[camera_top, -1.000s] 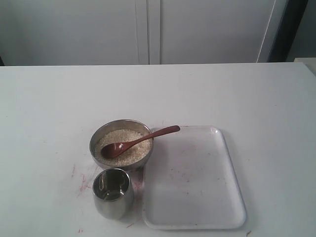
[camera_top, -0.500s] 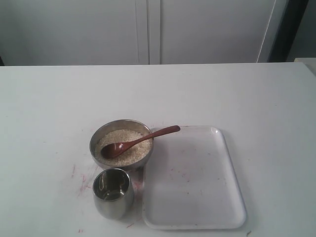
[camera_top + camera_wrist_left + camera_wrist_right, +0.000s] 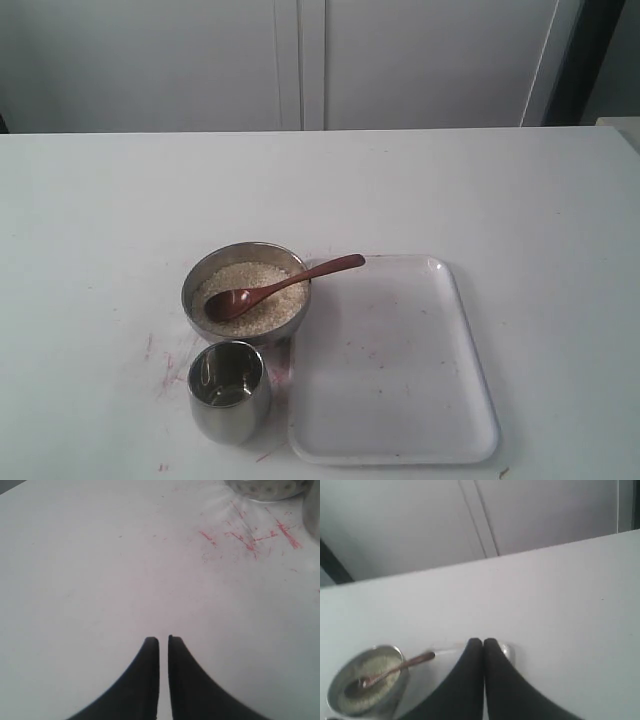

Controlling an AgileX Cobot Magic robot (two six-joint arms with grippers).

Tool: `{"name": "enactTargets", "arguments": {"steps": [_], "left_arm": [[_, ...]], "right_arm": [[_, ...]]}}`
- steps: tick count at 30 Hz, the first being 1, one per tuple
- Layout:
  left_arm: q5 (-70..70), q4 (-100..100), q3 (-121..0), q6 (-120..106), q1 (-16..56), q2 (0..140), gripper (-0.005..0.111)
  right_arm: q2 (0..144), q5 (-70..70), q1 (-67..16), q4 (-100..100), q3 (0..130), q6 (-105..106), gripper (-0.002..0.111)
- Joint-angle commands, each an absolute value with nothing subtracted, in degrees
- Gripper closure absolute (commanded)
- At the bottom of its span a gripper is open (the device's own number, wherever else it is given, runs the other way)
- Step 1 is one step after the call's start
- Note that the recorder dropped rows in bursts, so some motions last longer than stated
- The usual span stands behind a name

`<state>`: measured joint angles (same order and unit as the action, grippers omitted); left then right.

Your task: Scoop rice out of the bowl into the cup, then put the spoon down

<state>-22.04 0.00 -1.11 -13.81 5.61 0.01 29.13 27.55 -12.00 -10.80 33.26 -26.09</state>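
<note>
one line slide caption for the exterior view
Spoon rests in the bowl of rice, cup nearby, white tray alongside.

Cup (image 3: 228, 392) just beside bowl (image 3: 192, 291) — tray (image 3: 400, 370) alongside

Probably a lab-like test room rather than a kitchen — a plain white desk (image 3: 500, 190) smudged with red marks (image 3: 250, 537), backed by flat, featureless white cabinet panels (image 3: 300, 60).

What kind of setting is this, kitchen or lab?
Probably a lab test bench, not a kitchen: bare white table with red marks, plain white panels behind, and only a few props: bowl of rice, cup, tray.
</note>
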Motion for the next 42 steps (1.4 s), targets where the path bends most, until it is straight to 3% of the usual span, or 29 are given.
{"name": "enactTargets", "arguments": {"steps": [1,7,15,25,35,38,42], "left_arm": [[-24.90,-0.32,-0.58,-13.47,5.92,0.00,0.092],[-24.90,-0.32,-0.58,-13.47,5.92,0.00,0.092],[-24.90,-0.32,-0.58,-13.47,5.92,0.00,0.092],[-24.90,-0.32,-0.58,-13.47,5.92,0.00,0.092],[-24.90,-0.32,-0.58,-13.47,5.92,0.00,0.092],[-24.90,-0.32,-0.58,-13.47,5.92,0.00,0.092],[-24.90,-0.32,-0.58,-13.47,5.92,0.00,0.092]], "right_arm": [[43.93,42.92,-14.53,-1.54,50.00,-6.47,0.108],[62.86,56.87,-14.78,7.25,71.77,6.22,0.108],[85.16,67.41,-17.85,9.38,87.78,21.01,0.108],[100.79,64.78,-29.04,0.00,91.38,37.56,0.108],[104.52,59.81,-30.88,-4.89,91.38,40.29,0.108],[104.77,60.51,-30.88,-4.51,91.38,42.06,0.099],[105.45,60.66,-30.88,-4.68,91.38,45.12,0.074]]}}
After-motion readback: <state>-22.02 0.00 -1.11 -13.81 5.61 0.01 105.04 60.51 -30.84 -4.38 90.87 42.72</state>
